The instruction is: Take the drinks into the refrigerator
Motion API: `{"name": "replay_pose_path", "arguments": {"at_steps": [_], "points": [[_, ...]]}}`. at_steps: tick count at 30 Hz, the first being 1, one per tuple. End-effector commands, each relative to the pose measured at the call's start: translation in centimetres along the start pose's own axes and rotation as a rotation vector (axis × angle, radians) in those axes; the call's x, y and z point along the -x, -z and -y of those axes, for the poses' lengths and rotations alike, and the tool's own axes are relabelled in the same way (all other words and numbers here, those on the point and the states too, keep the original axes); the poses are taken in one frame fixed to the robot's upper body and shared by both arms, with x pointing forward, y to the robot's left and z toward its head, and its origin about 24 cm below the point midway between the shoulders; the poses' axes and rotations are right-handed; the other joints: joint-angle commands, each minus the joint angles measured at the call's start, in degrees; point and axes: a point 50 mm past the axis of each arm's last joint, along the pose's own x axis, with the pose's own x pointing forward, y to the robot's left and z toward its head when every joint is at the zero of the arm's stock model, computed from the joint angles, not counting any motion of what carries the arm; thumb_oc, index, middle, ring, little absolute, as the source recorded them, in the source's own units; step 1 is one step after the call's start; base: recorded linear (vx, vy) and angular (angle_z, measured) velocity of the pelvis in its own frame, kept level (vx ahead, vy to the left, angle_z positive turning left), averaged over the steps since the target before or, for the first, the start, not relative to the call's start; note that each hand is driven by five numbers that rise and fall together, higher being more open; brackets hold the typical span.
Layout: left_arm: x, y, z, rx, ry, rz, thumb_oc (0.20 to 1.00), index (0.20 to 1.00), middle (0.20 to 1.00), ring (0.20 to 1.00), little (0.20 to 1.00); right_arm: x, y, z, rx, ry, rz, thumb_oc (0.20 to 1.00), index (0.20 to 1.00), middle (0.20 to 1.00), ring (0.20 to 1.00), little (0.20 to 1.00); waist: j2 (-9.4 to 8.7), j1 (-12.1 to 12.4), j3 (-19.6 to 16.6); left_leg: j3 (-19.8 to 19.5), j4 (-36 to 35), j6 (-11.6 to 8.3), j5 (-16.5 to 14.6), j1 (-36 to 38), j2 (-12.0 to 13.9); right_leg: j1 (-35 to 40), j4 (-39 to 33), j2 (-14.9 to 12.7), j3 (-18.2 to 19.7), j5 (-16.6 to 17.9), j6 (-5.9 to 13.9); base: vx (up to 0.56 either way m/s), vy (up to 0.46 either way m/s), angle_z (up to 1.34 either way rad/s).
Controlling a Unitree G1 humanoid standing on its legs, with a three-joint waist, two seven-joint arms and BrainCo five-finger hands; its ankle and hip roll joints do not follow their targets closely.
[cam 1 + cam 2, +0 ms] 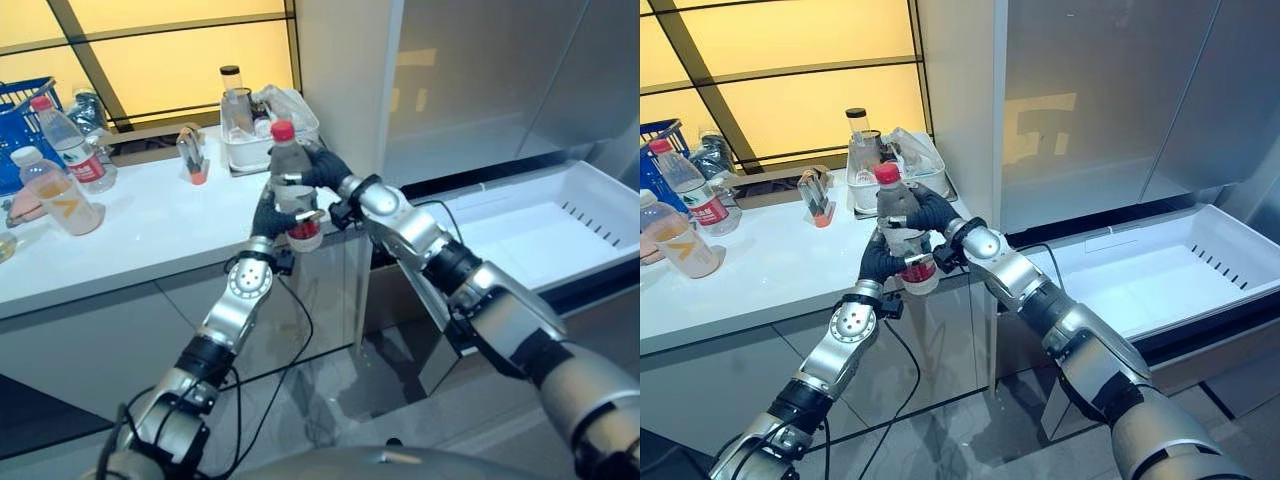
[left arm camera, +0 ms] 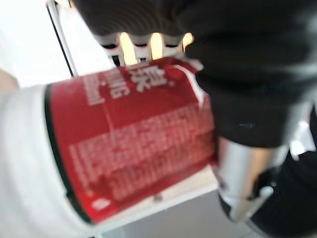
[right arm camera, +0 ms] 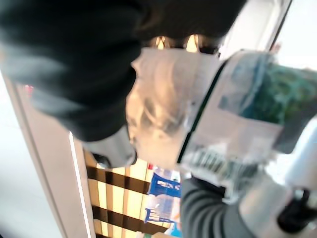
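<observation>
A clear drink bottle (image 1: 288, 165) with a red cap and red label is held upright in the air at the right end of the white counter (image 1: 150, 225), beside the refrigerator (image 1: 1100, 100). My left hand (image 1: 272, 215) is open round its lower part, where the red label (image 2: 133, 148) is. My right hand (image 1: 325, 170) wraps the clear upper body (image 3: 163, 104) from the refrigerator side. The bottle's base is clear of the counter. Two more drink bottles (image 1: 60, 190) (image 1: 72, 145) stand at the counter's far left.
An open white freezer drawer (image 1: 540, 215) juts out low on the right under the closed refrigerator doors. A white tray (image 1: 250, 150) holding bottles sits behind the held bottle. A blue basket (image 1: 20, 120) is at the far left, and a small item (image 1: 193, 155) stands mid-counter.
</observation>
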Motion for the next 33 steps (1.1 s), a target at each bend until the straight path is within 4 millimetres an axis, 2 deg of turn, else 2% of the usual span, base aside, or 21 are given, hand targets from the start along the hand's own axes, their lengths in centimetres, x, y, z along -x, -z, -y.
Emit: {"name": "replay_pose_path", "arguments": {"at_steps": [1, 2, 3, 4, 8, 13, 20, 21, 25, 28, 30, 33], "points": [[-2.2, -3.7, 1.1, 0.07, 0.057, 0.171, 1.0, 1.0, 1.0, 1.0, 1.0, -0.4, -7.5, 0.4, 0.016, 0.01, 0.329, 0.2, 0.2, 0.2, 0.2, 0.2, -2.13, 0.9, -0.9, -0.5, 1.2, 3.52, 0.3, -4.5, -3.4, 6.1, 3.1, -1.0, -2.2, -7.1, 1.79, 0.0, 0.0, 0.0], [-2.1, -3.7, 1.1, 0.07, 0.058, 0.169, 1.0, 1.0, 1.0, 1.0, 1.0, -0.4, -7.4, 0.4, 0.015, 0.01, 0.327, 0.2, 0.2, 0.2, 0.2, 0.2, -2.03, 0.9, -1.0, -0.6, 1.0, 3.52, -0.2, -4.0, -3.3, 6.5, 2.9, -0.9, -2.3, -7.5, 1.87, 0.0, -0.004, 0.04], [-1.4, -2.4, 0.8, 0.098, 0.043, 0.116, 1.0, 1.0, 1.0, 1.0, 1.0, 0.3, -7.7, 1.2, 0.012, 0.037, 0.354, 0.2, 0.2, 0.2, 0.2, 0.2, -2.1, 1.0, -0.7, -0.6, 1.0, 3.55, -0.2, -4.1, -3.3, 6.4, 2.9, -0.9, -2.2, -7.6, 1.87, 0.04, 0.001, 0.04], [-1.4, -2.3, 0.8, 0.099, 0.043, 0.115, 1.0, 1.0, 1.0, 1.0, 1.0, 0.3, -7.7, 1.3, 0.012, 0.038, 0.353, 0.2, 0.2, 0.2, 0.2, 0.2, -2.09, 1.0, -0.8, -0.6, 1.0, 3.55, -0.2, -4.0, -3.3, 6.4, 2.9, -0.9, -2.2, -7.6, 1.87, -0.03, -0.007, 0.04], [0.0, -0.5, 0.1, 0.146, 0.021, 0.042, 1.0, 1.0, 1.0, 1.0, 1.0, 2.0, -8.1, 3.9, 0.04, 0.129, 0.389, 0.2, 0.2, 0.2, 0.2, 0.2, -2.46, 1.0, -0.3, -0.6, 1.4, 3.62, 0.3, -4.8, -3.4, 5.6, 3.2, -1.0, -2.1, -7.0, 1.84, 0.0, 0.0, 0.01], [1.4, 0.6, -0.4, 0.174, 0.01, 0.0, 1.0, 1.0, 1.0, 1.0, 1.0, 3.4, -8.0, 5.6, 0.061, 0.192, 0.397, 0.2, 0.2, 0.2, 0.2, 0.2, -2.63, 1.2, -0.2, -0.6, 1.4, 3.7, -0.4, -4.7, -3.4, 5.7, 3.0, -0.8, -2.0, -7.5, 1.95, 0.0, 0.0, 0.0], [3.3, 2.1, -1.5, 0.208, -0.009, -0.061, 1.0, 1.0, 1.0, 1.0, 1.0, 6.9, -9.2, 8.7, 0.131, 0.294, 0.46, 0.2, 0.2, 0.2, 0.2, 0.2, -3.01, 1.1, 0.3, -0.2, 1.8, 3.83, 0.0, -5.7, -3.5, 4.7, 3.1, -0.9, -1.4, -6.9, 2.05, 0.0, 0.002, 0.0], [3.3, 2.1, -1.5, 0.208, -0.009, -0.061, 1.0, 1.0, 1.0, 1.0, 1.0, 6.9, -9.2, 8.7, 0.131, 0.295, 0.46, 0.2, 0.2, 0.2, 0.2, 0.2, -3.01, 1.2, 0.3, -0.2, 1.8, 3.83, 0.0, -5.6, -3.5, 4.7, 3.1, -0.9, -1.4, -6.9, 2.05, 0.0, 0.0, 0.0], [4.4, 2.9, -1.9, 0.219, -0.001, -0.099, 1.0, 1.0, 1.0, 1.0, 1.0, 9.5, -10.1, 10.6, 0.183, 0.384, 0.512, 0.2, 0.2, 0.2, 0.2, 0.2, -3.14, 0.8, 0.5, 0.1, 1.8, 3.89, -0.1, -5.9, -3.6, 4.2, 2.9, -1.0, -1.1, -6.8, 2.24, 0.0, 0.001, -0.01], [5.0, 3.3, -2.1, 0.224, -0.004, -0.118, 1.0, 1.0, 1.0, 1.0, 1.0, 10.7, -10.3, 11.0, 0.2, 0.41, 0.534, 0.2, 0.2, 0.2, 0.2, 0.2, -3.12, 0.6, 0.6, 0.2, 1.8, 3.93, -0.1, -6.0, -3.6, 4.1, 3.0, -1.0, -0.9, -6.8, 2.27, 0.0, 0.003, -0.01], [5.8, 3.9, -2.5, 0.247, -0.017, -0.147, 1.0, 1.0, 1.0, 1.0, 1.0, 12.9, -10.1, 12.0, 0.23, 0.465, 0.544, 0.2, 0.2, 0.2, 0.2, 0.2, -3.14, 0.2, 0.7, 0.2, 1.8, 4.0, -0.2, -6.1, -3.6, 3.9, 2.9, -0.9, -0.9, -6.8, 2.3, 0.0, 0.0, 0.0], [6.7, 4.3, -2.9, 0.258, -0.026, -0.165, 1.0, 1.0, 1.0, 1.0, 1.0, 15.1, -9.8, 13.0, 0.252, 0.541, 0.546, 0.2, 0.2, 0.2, 0.2, 0.2, -3.2, 0.0, 0.9, 0.2, 1.7, 4.07, -0.2, -6.4, -3.7, 3.7, 2.9, -0.8, -0.8, -6.8, 2.36, 0.0, -0.002, 0.02]]}}
